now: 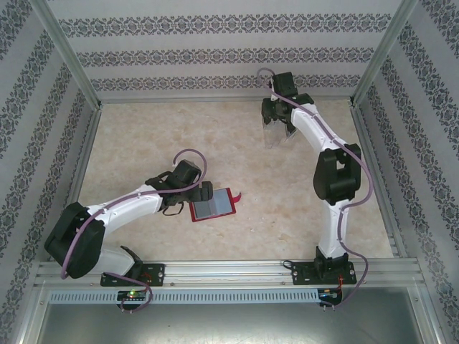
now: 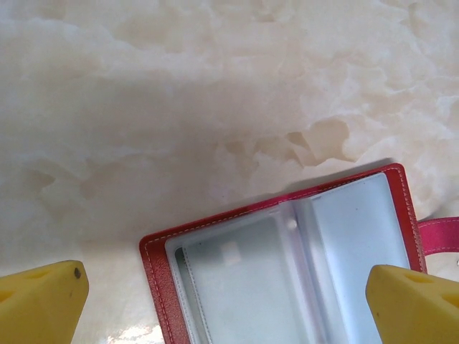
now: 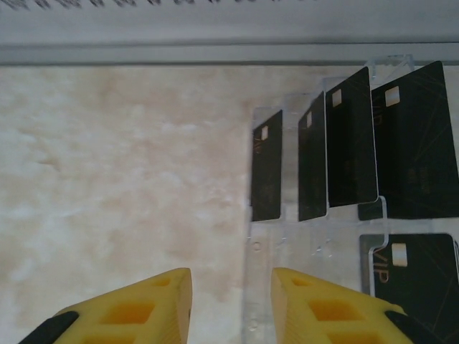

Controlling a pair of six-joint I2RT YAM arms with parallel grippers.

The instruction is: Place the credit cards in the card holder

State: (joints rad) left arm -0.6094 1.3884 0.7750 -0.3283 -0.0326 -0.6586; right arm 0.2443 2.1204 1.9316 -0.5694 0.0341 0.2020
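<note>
Evidently little of the job is done. On the left, the left gripper (image 2: 228,299) hovers low over the near-left part of the table (image 1: 143,136), its yellow fingers spread wide with nothing between them. Just beneath it the card holder (image 2: 287,272) lies opened flat, red cover down and clear pockets up, with its pink strap (image 2: 441,236) pointing right. The left pocket looks greyer and bears a pale square mark; whether that is a card already slotted cannot be told.

Further right and far back, the right gripper (image 3: 231,287) hangs over the clear rack (image 3: 287,244) close to the far wall. Its jaws stand partly apart and grip nothing. At least five credit cards (image 3: 351,147) stand or lean in the rack's slots, so nearly all remain to be moved.

The rack's clear dividers crowd the cards closely, which probably makes a clean pinch on one card awkward. Rack and holder sit well apart.
</note>
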